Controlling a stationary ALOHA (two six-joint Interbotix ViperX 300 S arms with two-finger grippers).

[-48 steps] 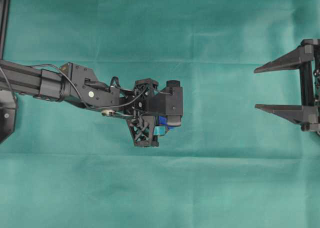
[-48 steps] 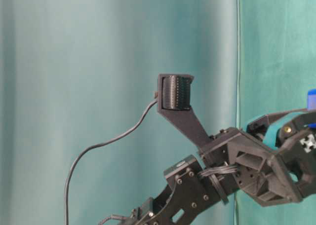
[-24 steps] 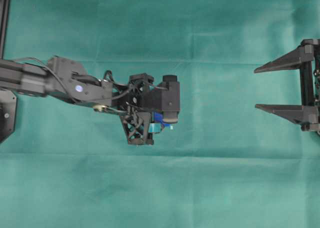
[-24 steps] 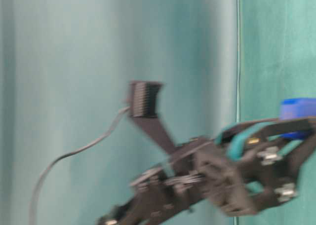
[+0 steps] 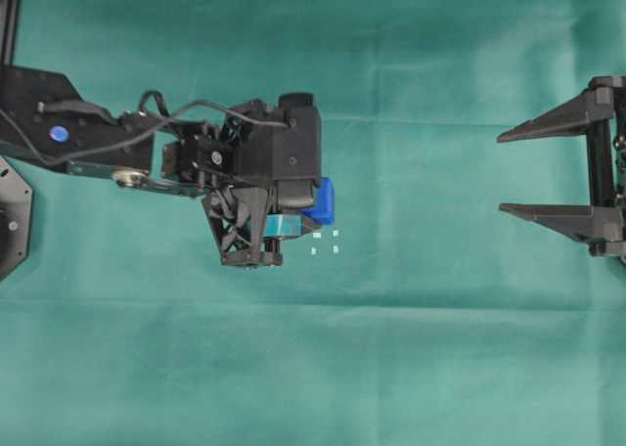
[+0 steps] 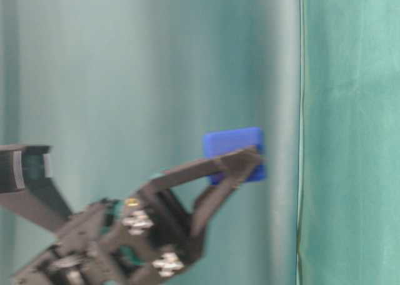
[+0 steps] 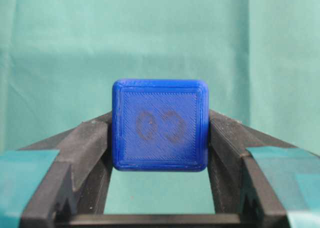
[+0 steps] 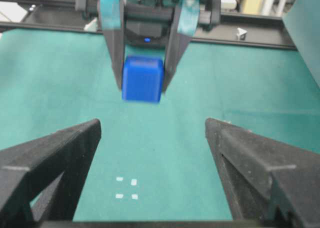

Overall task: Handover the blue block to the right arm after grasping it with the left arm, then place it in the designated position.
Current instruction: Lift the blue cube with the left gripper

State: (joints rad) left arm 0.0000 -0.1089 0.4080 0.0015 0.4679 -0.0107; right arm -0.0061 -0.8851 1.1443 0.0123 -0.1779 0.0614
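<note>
The blue block (image 7: 160, 124) is held in the air between the two fingertips of the left gripper (image 5: 305, 214). In the left wrist view the face of the block that looks at the camera carries a faint darker mark like an "8" lying on its side, and the black finger (image 7: 82, 153) on each side presses flat against a side face of the block. So the jaws of the left gripper are pinching the block, partly closed around it. Teal pads (image 7: 22, 175) cover the fingers nearer to the camera.

In the overhead view the block (image 5: 320, 200) sticks out at the right end of the left arm (image 5: 108, 143), left of the middle of the green cloth (image 5: 391, 368). Just beside it, a little to the right and nearer, lies the designated position (image 5: 326, 243), four small white marks on the cloth forming a square. The block is above the cloth and does not touch it; the right wrist view shows it (image 8: 143, 79) hanging clearly over the surface, with the white marks (image 8: 126, 187) on the cloth nearer to that camera.

The right gripper (image 5: 509, 172) is at the right edge of the overhead view, well apart from the block. Its two black fingers (image 5: 548, 121) are spread wide and hold nothing. They point to the left, toward the left arm.

The table-level view is blurred; it shows the block (image 6: 233, 152) raised at the fingertips before a green curtain (image 6: 125, 66).
</note>
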